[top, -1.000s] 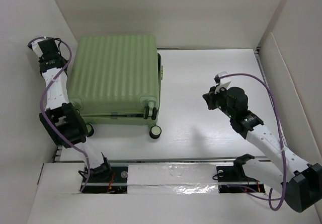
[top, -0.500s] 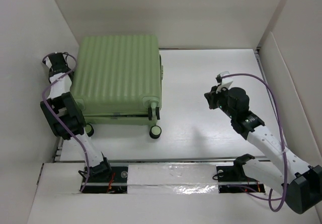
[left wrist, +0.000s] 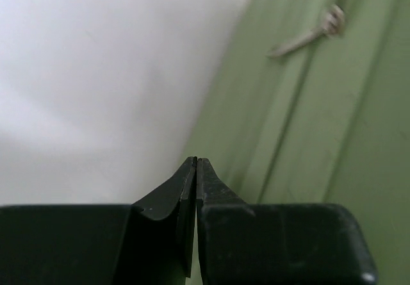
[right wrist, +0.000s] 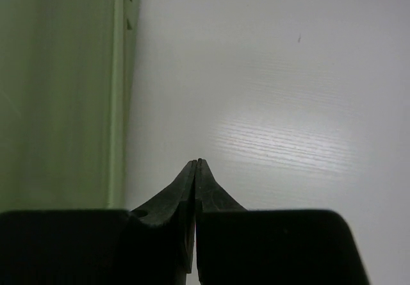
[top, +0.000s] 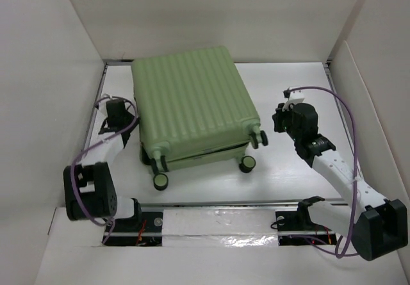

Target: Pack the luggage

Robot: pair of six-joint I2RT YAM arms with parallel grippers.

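1. The luggage [top: 192, 102], a pale green ribbed hard shell, lies flat and closed on the white desk [top: 295, 80]. It sits left of centre, turned at an angle, with its wheels [top: 246, 163] toward the arms' bases.
2. Because the shell is shut, its inside and anything in it are hidden.
3. From above, the lower half of the shell is mostly covered by the upper half. Only a thin edge shows along the near side.
4. The left claw [left wrist: 196, 164] is closed, with its fingertips pressed together and nothing between them. It sits just beside the luggage's left side, and it cannot be told whether the two touch.
5. In the left wrist view the green shell fills the right half, out of focus. A small metal tab [left wrist: 307, 34] on it is too blurred to identify.
6. The right claw [right wrist: 196, 164] is also closed and empty. It is over bare desk near the luggage's right side, apart from it.
7. The right wrist view shows only a strip of green shell, cut off by the left edge.
8. From above, both claws' fingertips are largely hidden beneath their wrist housings.
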